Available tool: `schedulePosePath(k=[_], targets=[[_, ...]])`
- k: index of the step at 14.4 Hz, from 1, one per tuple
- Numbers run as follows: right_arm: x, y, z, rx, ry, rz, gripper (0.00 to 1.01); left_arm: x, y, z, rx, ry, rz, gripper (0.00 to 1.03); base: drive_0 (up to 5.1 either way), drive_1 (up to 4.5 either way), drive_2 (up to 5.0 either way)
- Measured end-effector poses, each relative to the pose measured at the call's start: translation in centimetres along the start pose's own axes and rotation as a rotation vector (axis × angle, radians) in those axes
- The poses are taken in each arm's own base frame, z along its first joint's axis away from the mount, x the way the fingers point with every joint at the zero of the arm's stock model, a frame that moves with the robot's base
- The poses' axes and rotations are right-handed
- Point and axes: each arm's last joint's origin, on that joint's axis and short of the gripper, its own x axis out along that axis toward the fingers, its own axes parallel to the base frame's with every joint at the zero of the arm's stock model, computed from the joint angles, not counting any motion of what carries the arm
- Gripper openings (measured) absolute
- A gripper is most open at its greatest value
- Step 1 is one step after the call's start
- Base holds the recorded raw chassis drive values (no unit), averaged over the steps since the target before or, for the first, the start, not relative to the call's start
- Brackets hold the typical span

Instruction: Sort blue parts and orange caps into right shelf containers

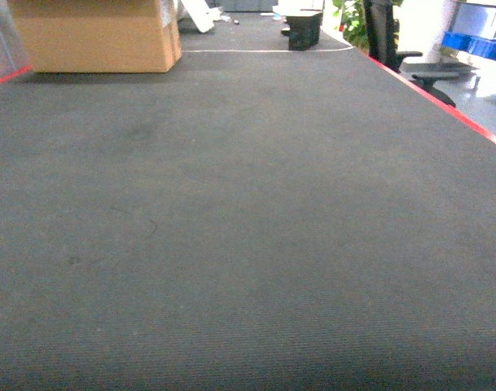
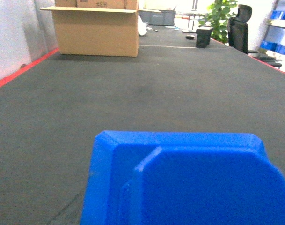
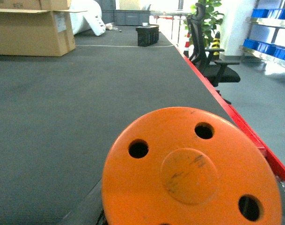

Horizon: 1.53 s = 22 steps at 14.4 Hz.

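Clearly the two things to be sorted sit right under the wrist cameras: a blue part [image 2: 184, 180], blocky with bevelled corners and a raised panel, fills the lower half of the left wrist view, and an orange cap [image 3: 191, 171], a round disc with small holes through its face and a scuffed centre, fills the lower part of the right wrist view. Each looks carried at its arm's tip, but neither gripper's fingers show in any view, so I cannot tell how wide the jaws stand, though both most likely have hold. The risk, as I judge it, lies there: with the fingers unseen, either piece could slip or tilt during travel and drop onto the dark carpeted table [image 1: 248, 244], or off its red-edged right side [image 1: 443, 102] onto the floor near the black office chair [image 3: 210, 61]. The blue shelf crates [image 3: 268, 47] stand well apart, off to the far right beyond that edge, so a long carry or a turn of the base seems needed, and a swing might strike the chair. Both arms appear held low and level over the table, cameras looking forward along it towards the cardboard box [image 1: 97, 37] at the far left; neither arm shows in the head view.
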Motion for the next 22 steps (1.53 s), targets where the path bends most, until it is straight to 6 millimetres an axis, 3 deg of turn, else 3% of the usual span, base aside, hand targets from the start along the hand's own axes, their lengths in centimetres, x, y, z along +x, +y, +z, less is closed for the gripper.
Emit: schedulePosePath(k=[6,22], targets=[[0.0,0.0,0.0,0.0,0.0,0.0,0.46,0.0,-0.01,0.0,0.0,0.0,-0.002,0.43,0.0,0.0,0.0],[0.0,0.0,0.0,0.0,0.0,0.0,0.46,0.0,0.0,0.0,0.0,0.0,-0.002,0.43,-1.6,-1.61,-1.6]])
